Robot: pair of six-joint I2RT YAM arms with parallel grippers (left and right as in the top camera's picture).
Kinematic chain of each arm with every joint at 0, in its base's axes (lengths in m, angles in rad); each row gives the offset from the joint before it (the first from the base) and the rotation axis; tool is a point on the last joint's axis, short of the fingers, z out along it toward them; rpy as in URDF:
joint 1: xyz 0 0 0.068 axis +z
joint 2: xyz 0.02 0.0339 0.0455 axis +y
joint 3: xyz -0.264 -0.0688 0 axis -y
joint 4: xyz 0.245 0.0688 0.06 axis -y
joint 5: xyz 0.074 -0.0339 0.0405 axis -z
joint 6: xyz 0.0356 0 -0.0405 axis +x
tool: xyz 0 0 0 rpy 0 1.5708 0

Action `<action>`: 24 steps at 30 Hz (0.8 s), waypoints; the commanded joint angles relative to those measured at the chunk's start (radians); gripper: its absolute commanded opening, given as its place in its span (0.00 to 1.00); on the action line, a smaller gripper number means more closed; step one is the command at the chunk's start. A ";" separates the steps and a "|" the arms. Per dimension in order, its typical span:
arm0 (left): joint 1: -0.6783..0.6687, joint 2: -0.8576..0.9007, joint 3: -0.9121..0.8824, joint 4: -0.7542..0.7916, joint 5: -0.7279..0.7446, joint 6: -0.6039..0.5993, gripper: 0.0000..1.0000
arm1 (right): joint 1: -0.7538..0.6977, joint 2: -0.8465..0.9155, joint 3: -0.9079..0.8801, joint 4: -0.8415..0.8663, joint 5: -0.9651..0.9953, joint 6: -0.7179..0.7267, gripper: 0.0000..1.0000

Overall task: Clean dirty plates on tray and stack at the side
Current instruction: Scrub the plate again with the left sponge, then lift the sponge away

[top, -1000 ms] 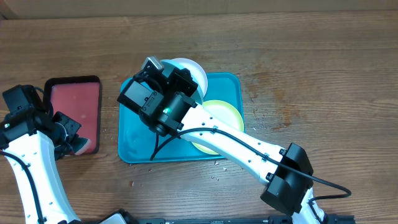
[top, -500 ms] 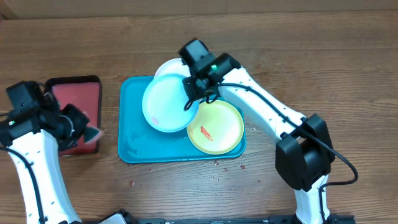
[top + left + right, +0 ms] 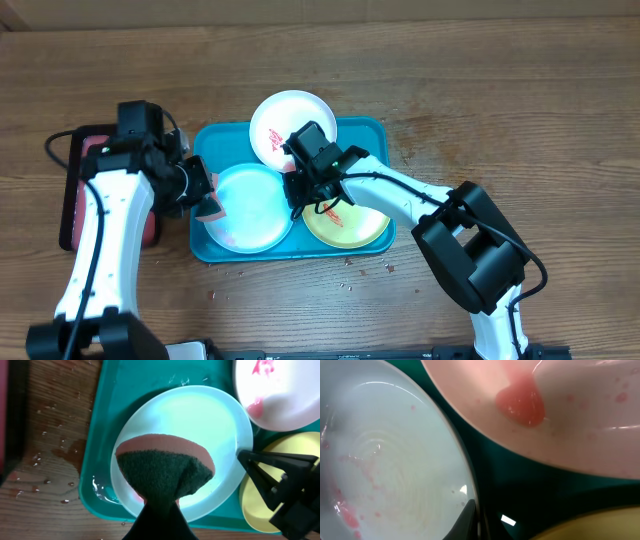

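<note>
Since half a second earlier, when my right gripper held the blue plate across the far middle of the tray and over the white plate, much had moved. The blue plate now lay flat in the tray's left half. My right fingers were clenched on its right rim, pinning it. My left gripper had come off the red tray, which sat left of the tray, and hung over the blue plate's near-left part, clamped on the sponge with the green scrubbing side up. I judged that scrubbing the first plate could begin and that none was yet stacked aside.

Faint pink specks remained on the blue plate. The white plate sat at the tray's far edge, partly over the rim, with red smears untouched. The yellow plate lay in the tray's right half, partly under my right arm. Both crowded the blue plate's right side, so my two grippers had little room. Water spots marked the table left of the tray.
</note>
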 commanded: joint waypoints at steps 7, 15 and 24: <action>-0.037 0.159 0.014 0.010 -0.013 0.061 0.04 | 0.041 -0.016 -0.015 0.018 0.103 0.048 0.04; -0.116 0.253 0.014 0.038 -0.016 0.058 0.04 | 0.041 -0.016 -0.015 0.052 0.289 0.127 0.04; -0.128 0.366 0.014 0.114 -0.024 -0.015 0.04 | 0.047 -0.016 -0.015 0.050 0.274 0.126 0.04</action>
